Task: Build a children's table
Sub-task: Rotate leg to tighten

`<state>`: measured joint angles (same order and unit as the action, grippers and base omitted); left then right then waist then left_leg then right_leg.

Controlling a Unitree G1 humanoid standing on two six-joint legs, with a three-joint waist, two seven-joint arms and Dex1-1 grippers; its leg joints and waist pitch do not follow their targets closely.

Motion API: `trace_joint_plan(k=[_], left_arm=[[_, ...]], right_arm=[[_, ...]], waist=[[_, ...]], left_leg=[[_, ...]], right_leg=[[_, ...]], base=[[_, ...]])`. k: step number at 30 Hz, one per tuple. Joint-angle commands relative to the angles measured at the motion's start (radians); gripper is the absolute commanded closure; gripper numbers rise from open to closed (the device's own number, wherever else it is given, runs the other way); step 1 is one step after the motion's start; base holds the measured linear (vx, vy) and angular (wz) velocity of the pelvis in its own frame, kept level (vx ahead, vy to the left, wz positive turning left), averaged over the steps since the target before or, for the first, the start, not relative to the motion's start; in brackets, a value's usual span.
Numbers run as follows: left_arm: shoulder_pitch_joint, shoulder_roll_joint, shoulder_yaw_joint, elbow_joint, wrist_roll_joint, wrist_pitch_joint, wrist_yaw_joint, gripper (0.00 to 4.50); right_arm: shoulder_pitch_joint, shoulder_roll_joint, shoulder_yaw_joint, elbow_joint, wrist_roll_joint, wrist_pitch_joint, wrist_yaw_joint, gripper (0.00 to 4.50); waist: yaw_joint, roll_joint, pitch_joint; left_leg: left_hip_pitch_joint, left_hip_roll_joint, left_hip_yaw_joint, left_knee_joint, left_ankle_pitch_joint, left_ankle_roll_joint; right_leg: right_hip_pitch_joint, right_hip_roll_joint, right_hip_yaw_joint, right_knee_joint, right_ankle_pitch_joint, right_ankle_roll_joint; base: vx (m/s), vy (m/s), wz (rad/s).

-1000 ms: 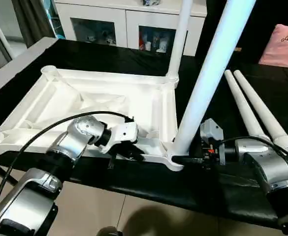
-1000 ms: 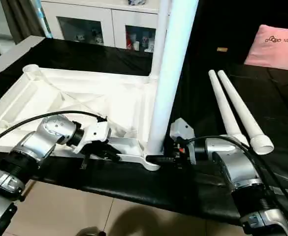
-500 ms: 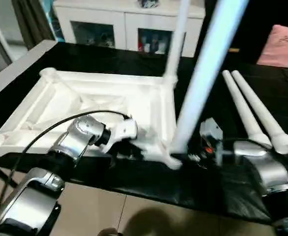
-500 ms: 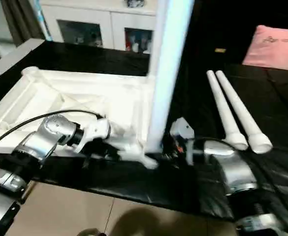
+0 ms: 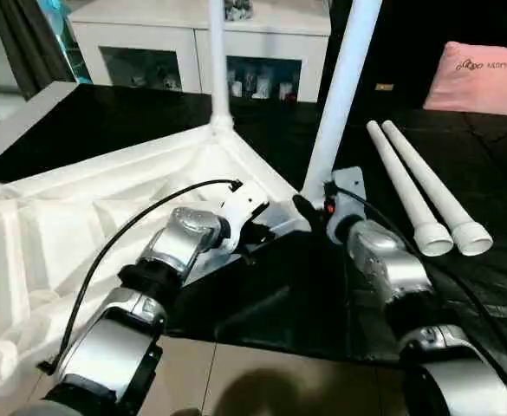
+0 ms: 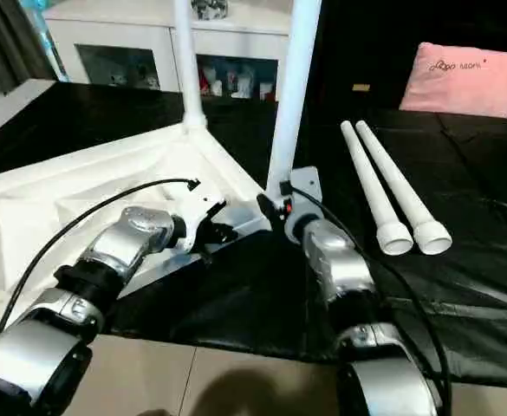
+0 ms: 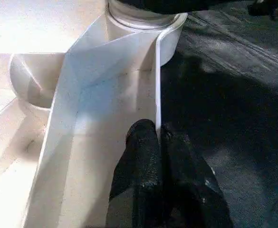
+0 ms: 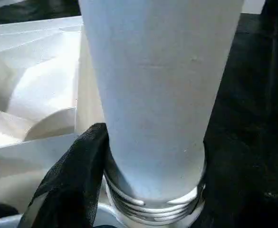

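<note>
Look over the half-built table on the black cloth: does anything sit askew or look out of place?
Yes. The tabletop lies slewed at an angle, one end hanging past the black cloth's front edge over the floor. Two legs stand in its sockets; two spare legs lie neatly side by side, so nothing odd there.

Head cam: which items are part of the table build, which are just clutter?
Job:
- tabletop, upside down, left gripper shut on its rim
- two legs standing in corner sockets; right gripper at the near one's base
- two loose legs on the black cloth

Clutter:
- pink cushion
- white cabinet
</note>
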<state>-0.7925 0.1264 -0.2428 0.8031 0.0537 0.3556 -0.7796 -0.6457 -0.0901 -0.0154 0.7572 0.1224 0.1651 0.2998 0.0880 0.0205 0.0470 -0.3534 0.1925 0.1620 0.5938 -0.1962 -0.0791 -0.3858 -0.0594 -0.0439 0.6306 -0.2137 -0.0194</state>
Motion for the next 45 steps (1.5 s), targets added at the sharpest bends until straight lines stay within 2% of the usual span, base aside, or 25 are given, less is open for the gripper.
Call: trace_joint_plan(k=[1,4,6,9,12,13,16,17,18,19,20,21,24,25,26,28,30,32,34,39,41,42,45], left_arm=[[-0.071,-0.013,0.02,-0.035,-0.009,-0.041,0.044,4.5],[-0.064,-0.005,0.015,-0.039,0.005,-0.037,0.043,4.5],[-0.059,0.0,0.015,-0.041,0.009,-0.037,0.041,4.5],[-0.051,0.015,0.009,-0.039,0.018,-0.042,0.036,4.5],[-0.042,0.033,0.008,-0.047,0.015,-0.044,0.017,4.5],[-0.041,0.034,0.009,-0.048,0.014,-0.044,0.016,4.5],[-0.033,0.055,0.008,-0.049,0.017,-0.053,-0.005,4.5],[-0.032,0.057,0.008,-0.047,0.018,-0.055,-0.007,4.5],[-0.03,0.068,0.007,-0.038,0.023,-0.068,-0.017,4.5],[-0.03,0.068,0.007,-0.038,0.023,-0.068,-0.017,4.5],[-0.029,0.071,0.006,-0.036,0.024,-0.073,-0.02,4.5],[-0.023,0.083,-0.002,-0.034,0.025,-0.097,-0.048,4.5],[-0.008,0.1,-0.019,-0.046,0.025,-0.134,-0.1,4.5],[0.0,0.109,-0.025,-0.055,0.022,-0.144,-0.124,4.5],[0.001,0.11,-0.025,-0.056,0.022,-0.145,-0.128,4.5],[0.018,0.136,-0.043,-0.079,0.014,-0.188,-0.198,4.5],[0.024,0.146,-0.05,-0.089,0.011,-0.2,-0.229,4.5],[0.043,0.18,-0.077,-0.115,-0.001,-0.266,-0.343,4.5],[0.047,0.19,-0.085,-0.119,-0.002,-0.282,-0.372,4.5],[0.05,0.226,-0.127,-0.124,0.012,-0.342,-0.478,4.5],[0.05,0.231,-0.133,-0.126,0.011,-0.351,-0.497,4.5],[0.051,0.245,-0.149,-0.135,0.013,-0.372,-0.541,4.5],[0.053,0.258,-0.163,-0.148,0.016,-0.393,-0.585,4.5]], right_arm=[[0.038,0.054,0.04,0.107,-0.019,0.049,0.015,1.84],[0.032,0.052,0.015,0.129,-0.002,0.026,0.017,1.84],[0.031,0.048,0.007,0.128,0.006,0.01,0.023,1.28],[0.044,0.033,0.005,0.09,0.009,-0.016,0.045,1.04],[0.086,-0.01,0.023,-0.001,-0.012,-0.03,0.084,0.79],[0.09,-0.013,0.022,-0.009,-0.013,-0.032,0.085,0.66],[0.157,-0.05,0.003,-0.156,0.038,0.01,0.156,0.55],[0.167,-0.057,0.004,-0.178,0.044,0.018,0.17,0.46],[0.21,-0.084,0.007,-0.261,0.075,0.041,0.225,0.24],[0.21,-0.084,0.007,-0.261,0.075,0.041,0.225,0.18],[0.224,-0.091,0.006,-0.289,0.089,0.049,0.244,0.16],[0.254,-0.122,-0.002,-0.351,0.113,0.072,0.284,0.1],[0.278,-0.168,-0.005,-0.409,0.11,0.056,0.327,0.04],[0.281,-0.184,-0.009,-0.423,0.107,0.055,0.336,0.04],[0.282,-0.186,-0.01,-0.425,0.107,0.054,0.337,0.04],[0.301,-0.263,0.018,-0.484,0.095,0.053,0.425,0.04],[0.305,-0.286,0.023,-0.5,0.103,0.069,0.457,0.04],[0.306,-0.35,0.042,-0.527,0.115,0.084,0.55,0.04],[0.306,-0.369,0.052,-0.533,0.116,0.08,0.579,0.04],[0.307,-0.449,0.121,-0.568,0.128,0.074,0.761,0.04],[0.305,-0.458,0.133,-0.57,0.129,0.073,0.787,0.04],[0.298,-0.472,0.16,-0.566,0.12,0.062,0.836,0.04],[0.288,-0.478,0.192,-0.543,0.098,0.026,0.879,0.04]], waist=[[0.0,0.001,-0.063],[-0.001,0.003,-0.06],[-0.002,0.003,-0.057],[-0.002,0.0,-0.055],[0.002,-0.005,-0.058],[0.001,-0.003,-0.057],[0.003,-0.002,-0.061],[0.005,-0.003,-0.061],[0.004,-0.001,-0.066],[0.007,-0.003,-0.07],[0.004,-0.005,-0.074],[0.005,-0.003,-0.07],[0.005,-0.002,-0.068],[0.006,0.003,-0.067],[0.006,0.001,-0.067],[0.007,-0.004,-0.065],[0.01,-0.002,-0.064],[0.011,-0.003,-0.065],[0.015,0.0,-0.064],[0.03,-0.004,-0.066],[0.034,-0.005,-0.067],[0.036,-0.006,-0.067],[0.04,-0.006,-0.066]], left_leg=[[-0.004,0.026,-0.006,-0.067,-0.1,0.024],[-0.001,0.026,-0.005,-0.069,-0.138,0.024],[0.0,0.027,-0.005,-0.071,-0.157,0.02],[0.002,0.028,-0.005,-0.074,-0.18,0.015],[-0.005,0.027,-0.006,-0.073,-0.141,0.025],[-0.005,0.027,-0.005,-0.072,-0.137,0.032],[-0.007,0.027,-0.005,-0.07,-0.109,0.047],[-0.006,0.026,-0.004,-0.067,-0.098,0.055],[-0.012,0.027,-0.007,-0.065,-0.065,0.065],[-0.012,0.026,-0.007,-0.062,-0.044,0.074],[-0.017,0.025,-0.008,-0.057,-0.007,0.088],[-0.016,0.024,-0.005,-0.055,-0.013,0.105],[-0.015,0.027,-0.005,-0.057,-0.038,0.106],[-0.015,0.027,-0.005,-0.057,-0.05,0.099],[-0.014,0.027,-0.005,-0.058,-0.055,0.097],[-0.013,0.028,-0.004,-0.059,-0.077,0.085],[-0.014,0.031,-0.004,-0.06,-0.08,0.086],[-0.012,0.031,-0.004,-0.06,-0.083,0.086],[-0.011,0.033,-0.002,-0.059,-0.086,0.085],[-0.01,0.037,0.001,-0.056,-0.077,0.093],[-0.012,0.036,0.0,-0.055,-0.071,0.098],[-0.011,0.037,0.001,-0.054,-0.072,0.099],[-0.012,0.038,0.001,-0.055,-0.078,0.091]], right_leg=[[0.053,-0.075,0.041,-0.074,0.0,-0.239],[0.052,-0.078,0.042,-0.08,-0.033,-0.242],[0.052,-0.078,0.043,-0.083,-0.068,-0.237],[0.05,-0.078,0.043,-0.088,-0.11,-0.229],[0.057,-0.077,0.043,-0.083,-0.068,-0.219],[0.054,-0.078,0.043,-0.084,-0.062,-0.217],[0.057,-0.076,0.044,-0.083,-0.029,-0.216],[0.057,-0.074,0.044,-0.082,-0.002,-0.216],[0.06,-0.074,0.043,-0.072,0.059,-0.224],[0.061,-0.073,0.042,-0.07,0.1,-0.224],[0.06,-0.072,0.041,-0.059,0.182,-0.236],[0.057,-0.069,0.039,-0.061,0.212,-0.246],[0.055,-0.072,0.039,-0.064,0.181,-0.253],[0.055,-0.073,0.04,-0.064,0.16,-0.253],[0.055,-0.073,0.04,-0.067,0.151,-0.252],[0.056,-0.073,0.041,-0.07,0.115,-0.25],[0.056,-0.074,0.042,-0.069,0.111,-0.249],[0.055,-0.073,0.041,-0.07,0.1,-0.249],[0.052,-0.074,0.041,-0.069,0.096,-0.251],[0.051,-0.074,0.041,-0.063,0.111,-0.256],[0.051,-0.075,0.04,-0.061,0.116,-0.255],[0.05,-0.076,0.04,-0.061,0.109,-0.255],[0.048,-0.077,0.04,-0.062,0.076,-0.249]], base=[[0.0,0.0,0.0],[0.0,0.0,0.0],[0.0,0.0,0.0],[0.0,0.0,0.0],[0.0,0.0,0.0],[0.0,0.0,0.0],[0.0,0.0,0.0],[0.0,0.0,0.0],[0.0,0.0,0.0],[0.0,0.0,0.0],[0.0,0.0,0.0],[0.0,0.0,0.0],[0.0,0.0,0.0],[0.0,0.0,0.0],[0.0,0.0,0.0],[0.0,0.0,0.0],[0.0,0.0,0.0],[0.0,0.0,0.0],[0.0,0.0,0.0],[0.0,0.0,0.0],[0.0,0.0,0.0],[0.0,0.0,0.0],[0.0,0.0,0.0]])
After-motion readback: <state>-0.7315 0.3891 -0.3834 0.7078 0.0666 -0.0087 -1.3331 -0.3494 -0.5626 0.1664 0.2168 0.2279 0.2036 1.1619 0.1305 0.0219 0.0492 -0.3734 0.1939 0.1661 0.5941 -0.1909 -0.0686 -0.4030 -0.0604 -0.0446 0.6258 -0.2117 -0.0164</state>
